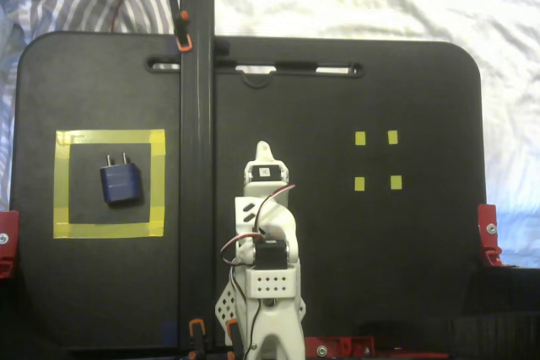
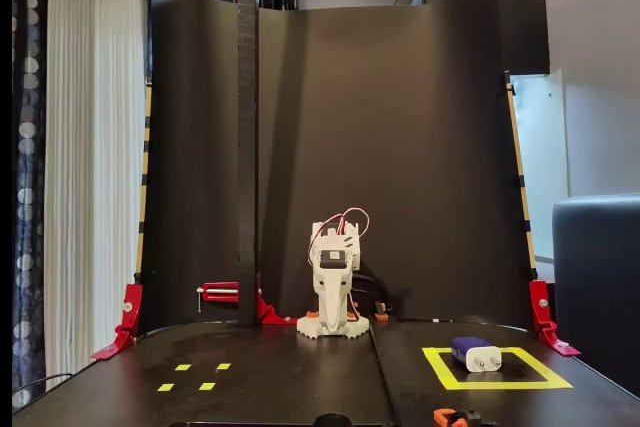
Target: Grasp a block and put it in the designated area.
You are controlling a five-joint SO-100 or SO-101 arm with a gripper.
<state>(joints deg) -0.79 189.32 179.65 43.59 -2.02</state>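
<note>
The dark-blue block [image 1: 121,183] lies flat inside the designated area [image 1: 110,137], a yellow tape square at the board's left in a fixed view looking down. In the front-facing fixed view the block [image 2: 475,353] rests within the designated area [image 2: 495,383] at the right, prongs facing the camera. The white arm is folded over its base at the board's middle. Its gripper [image 1: 263,152] is shut with nothing in it, far from the block. From the front the gripper [image 2: 333,314] points down at the board.
Four tiny yellow tape squares [image 1: 376,160] mark the board's other side. A black flat strip [image 1: 196,124] with orange clamps lies between arm and tape square. Red clamps [image 1: 488,233] hold the board edges. A tall black backdrop [image 2: 380,147] rises behind the arm.
</note>
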